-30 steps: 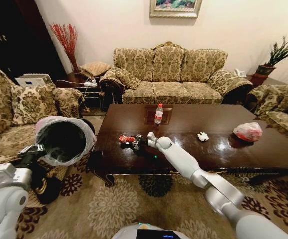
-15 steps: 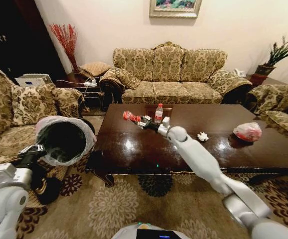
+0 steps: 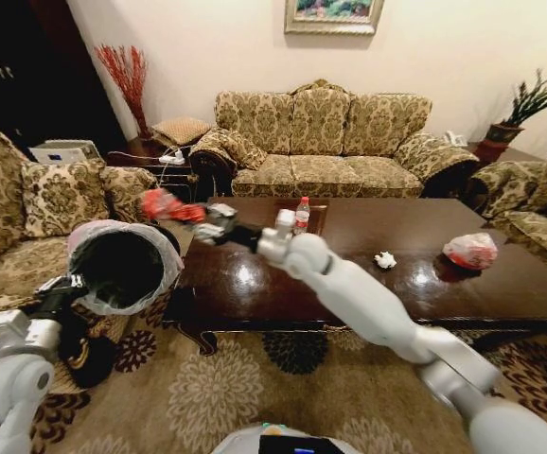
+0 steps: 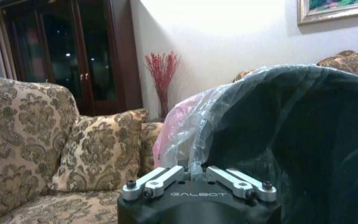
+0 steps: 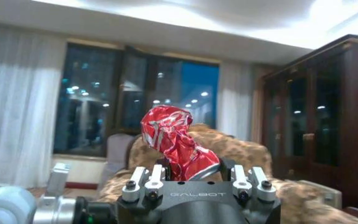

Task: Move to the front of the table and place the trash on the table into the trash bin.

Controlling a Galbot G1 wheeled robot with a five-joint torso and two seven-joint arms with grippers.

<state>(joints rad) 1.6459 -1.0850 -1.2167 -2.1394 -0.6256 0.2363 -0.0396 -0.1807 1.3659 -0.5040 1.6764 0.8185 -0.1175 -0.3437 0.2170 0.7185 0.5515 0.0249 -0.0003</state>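
Up close, right gripper point(image 5: 195, 173) pinching red crumpled wrapper point(image 5: 174, 140)

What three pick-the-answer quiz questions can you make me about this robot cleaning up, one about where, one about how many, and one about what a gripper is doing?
1. Where is the red wrapper?
A. on the table
B. in the air on its way to the bin
C. on the sofa

2. How many pieces of trash lie on the table?
A. three
B. one
C. five

3. What is the right gripper doing?
A. hanging open
B. gripping the bottle
C. gripping the wrapper

Answers:
1 B: the wrapper is still on its way to the bin, which the left gripper holds by its rim.
2 A: the bottle, the paper wad and the bag.
3 C: the right wrist view shows its fingers shut on the wrapper.
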